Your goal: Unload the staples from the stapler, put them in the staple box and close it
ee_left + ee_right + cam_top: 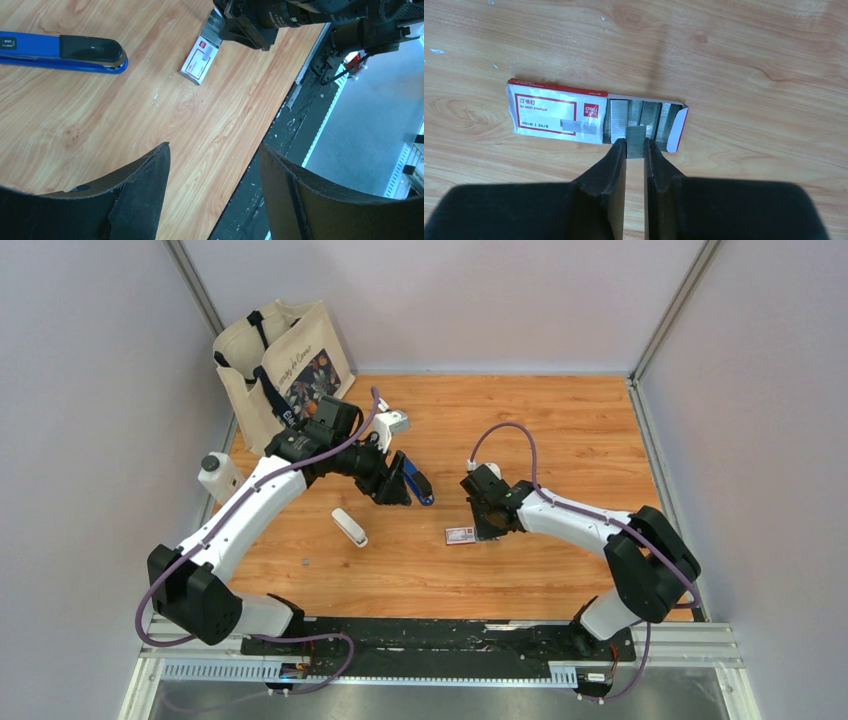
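Observation:
The blue stapler (418, 483) with a dark end lies flat on the wooden table, also in the left wrist view (60, 52). My left gripper (394, 490) is just left of it, open and empty (215, 150). The red-and-white staple box (556, 112) lies open on the table with staple strips in its tray, and also shows in the top view (460, 534). My right gripper (635, 142) is at the box's open end, shut on a short strip of staples (636, 132). It also shows in the top view (487, 515).
A cloth tote bag (285, 365) stands at the back left. A white bottle (218, 475) stands by the left edge. A small white object (349, 526) lies left of centre. A white camera mount sits on the left gripper.

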`<move>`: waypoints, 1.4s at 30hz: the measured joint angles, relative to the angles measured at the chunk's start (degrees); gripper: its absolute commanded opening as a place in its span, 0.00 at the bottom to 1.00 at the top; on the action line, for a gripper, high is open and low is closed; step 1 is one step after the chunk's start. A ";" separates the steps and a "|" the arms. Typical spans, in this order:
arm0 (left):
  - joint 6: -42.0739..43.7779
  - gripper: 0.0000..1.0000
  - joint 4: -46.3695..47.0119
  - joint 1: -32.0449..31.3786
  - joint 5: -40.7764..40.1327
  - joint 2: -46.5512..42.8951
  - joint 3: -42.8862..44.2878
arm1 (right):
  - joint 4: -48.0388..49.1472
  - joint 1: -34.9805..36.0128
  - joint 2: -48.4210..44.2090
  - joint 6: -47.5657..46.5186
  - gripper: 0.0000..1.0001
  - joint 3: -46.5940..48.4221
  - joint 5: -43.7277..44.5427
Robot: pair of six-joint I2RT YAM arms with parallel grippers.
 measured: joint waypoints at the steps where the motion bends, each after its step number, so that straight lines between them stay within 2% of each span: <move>1: 0.00 0.73 0.00 -0.02 0.00 0.00 0.00 | 0.00 0.09 0.09 -0.02 0.13 0.09 0.00; 42: 0.42 0.73 0.00 -0.11 0.00 -1.05 -0.31 | -0.02 0.55 1.29 -1.46 0.20 0.61 -0.28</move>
